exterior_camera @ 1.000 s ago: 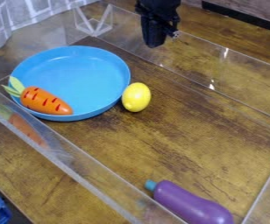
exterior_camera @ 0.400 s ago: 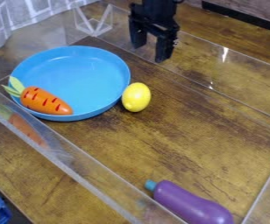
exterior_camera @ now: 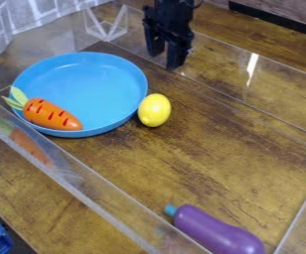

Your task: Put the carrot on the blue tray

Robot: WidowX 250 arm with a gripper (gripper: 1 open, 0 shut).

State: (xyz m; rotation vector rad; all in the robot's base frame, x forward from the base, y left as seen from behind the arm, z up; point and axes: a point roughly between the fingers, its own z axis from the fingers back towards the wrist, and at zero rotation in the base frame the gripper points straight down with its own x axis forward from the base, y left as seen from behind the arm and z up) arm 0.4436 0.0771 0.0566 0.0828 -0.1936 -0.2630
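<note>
Carrot (exterior_camera: 49, 113) lies on blue tray (exterior_camera: 100, 79) w/ pincer (exterior_camera: 167, 54) parted (empty) beyond the rim.

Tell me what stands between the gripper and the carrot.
Nothing visible does. The gripper is beyond the blue tray's far rim; only open tray lies between it and the carrot on the near-left rim. The lemon sits aside.

Black tool (exterior_camera: 168, 52): boxy dark body, two short black fingers (exterior_camera: 179, 56).
</note>
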